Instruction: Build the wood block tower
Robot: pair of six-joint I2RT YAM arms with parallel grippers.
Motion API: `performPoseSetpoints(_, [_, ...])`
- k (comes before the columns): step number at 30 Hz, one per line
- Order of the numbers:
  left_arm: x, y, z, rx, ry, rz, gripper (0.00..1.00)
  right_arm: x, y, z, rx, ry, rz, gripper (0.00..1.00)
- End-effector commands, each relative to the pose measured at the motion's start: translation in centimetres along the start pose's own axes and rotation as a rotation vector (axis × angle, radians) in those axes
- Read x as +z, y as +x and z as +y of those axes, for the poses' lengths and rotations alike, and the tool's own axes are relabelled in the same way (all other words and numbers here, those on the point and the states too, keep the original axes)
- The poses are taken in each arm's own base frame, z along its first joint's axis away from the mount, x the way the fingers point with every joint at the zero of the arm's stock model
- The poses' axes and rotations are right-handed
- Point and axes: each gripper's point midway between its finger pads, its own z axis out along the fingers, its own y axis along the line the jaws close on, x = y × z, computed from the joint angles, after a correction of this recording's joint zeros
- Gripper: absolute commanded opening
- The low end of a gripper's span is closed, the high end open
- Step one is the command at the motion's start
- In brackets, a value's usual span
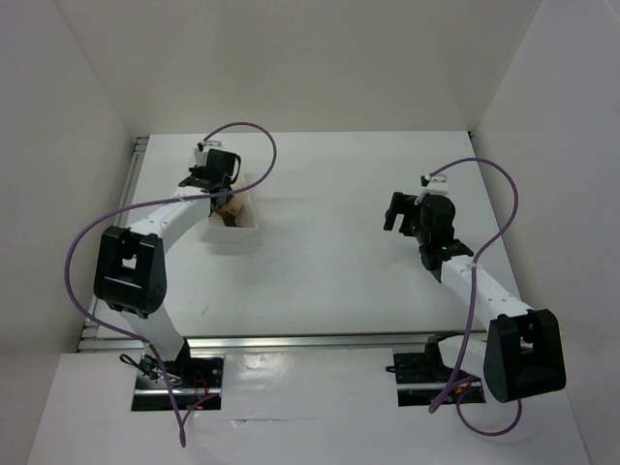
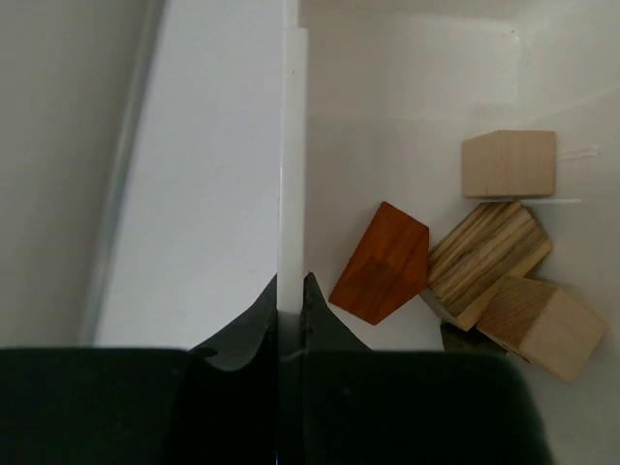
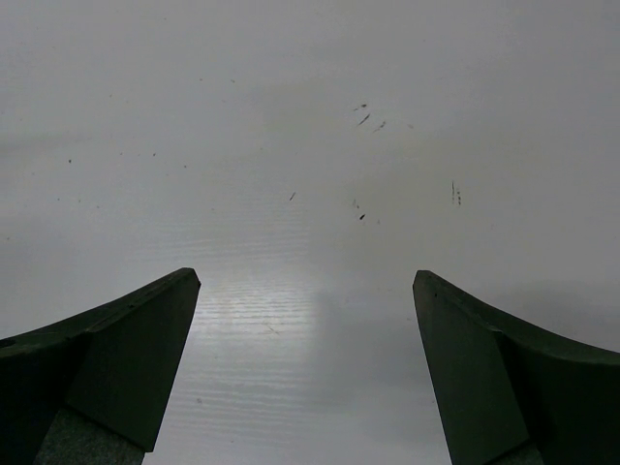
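Several small wooden blocks lie loose inside the white tray (image 2: 293, 145): an orange-red roof piece (image 2: 383, 263), a tan cube (image 2: 509, 163), a striped wood block (image 2: 489, 260), another tan cube (image 2: 541, 325), and a dark piece (image 2: 463, 338) mostly hidden under them. My left gripper (image 2: 292, 291) is shut on the tray's thin side wall, left of the blocks. In the top view it (image 1: 217, 184) sits at the tray (image 1: 247, 225), where some blocks (image 1: 231, 211) show. My right gripper (image 1: 397, 213) is open and empty above bare table (image 3: 305, 281).
The white tray stands at the back left of the table, near the left wall and a metal rail (image 1: 136, 165). White enclosure walls close in the sides and back. Purple cables loop over both arms.
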Motion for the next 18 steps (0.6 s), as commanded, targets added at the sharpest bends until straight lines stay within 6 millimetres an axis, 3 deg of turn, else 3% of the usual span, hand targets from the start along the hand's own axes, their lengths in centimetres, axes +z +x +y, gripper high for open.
performPoseSetpoints(1, [-2.5, -3.0, 7.4, 0.147, -0.338, -0.025, 0.00, -0.5, -2.8, 0.0, -0.011, 0.010, -0.081, 1.00])
performPoseSetpoints(6, [-4.3, -4.1, 11.2, 0.311, -0.562, 0.011, 0.00, -0.5, -2.8, 0.0, -0.020, 0.011, -0.081, 1.00])
performPoseSetpoints(9, [-4.7, -4.4, 12.3, 0.471, -0.669, 0.067, 0.00, -0.5, -2.8, 0.0, -0.020, 0.011, -0.081, 1.00])
performPoseSetpoints(12, [-3.9, -3.2, 13.3, 0.663, -0.733, 0.204, 0.00, -0.5, -2.8, 0.0, -0.020, 0.011, -0.081, 1.00])
performPoseSetpoints(13, [-4.4, -3.7, 13.6, 0.683, -0.775, 0.222, 0.00, -0.5, -2.6, -0.2, -0.021, 0.023, -0.075, 1.00])
performPoseSetpoints(14, [-3.2, -2.6, 13.3, 0.688, -0.792, 0.256, 0.00, -0.5, -2.6, -0.2, -0.021, 0.023, -0.075, 1.00])
performPoseSetpoints(15, [-3.3, -2.3, 13.4, 0.701, -0.831, 0.273, 0.00, -0.5, -2.6, -0.2, -0.021, 0.023, -0.075, 1.00])
performPoseSetpoints(16, [-6.3, -3.9, 15.3, 0.890, -0.899, 0.357, 0.00, -0.5, -2.7, -0.4, -0.020, 0.032, -0.077, 1.00])
performPoseSetpoints(17, [-4.8, -3.0, 14.4, 0.800, -0.921, 0.304, 0.00, -0.7, -2.5, -0.5, -0.020, 0.032, -0.077, 1.00])
performPoseSetpoints(18, [-3.9, -2.6, 14.2, 0.916, -0.912, 0.375, 0.00, -0.7, -2.5, -0.5, -0.020, 0.032, -0.077, 1.00])
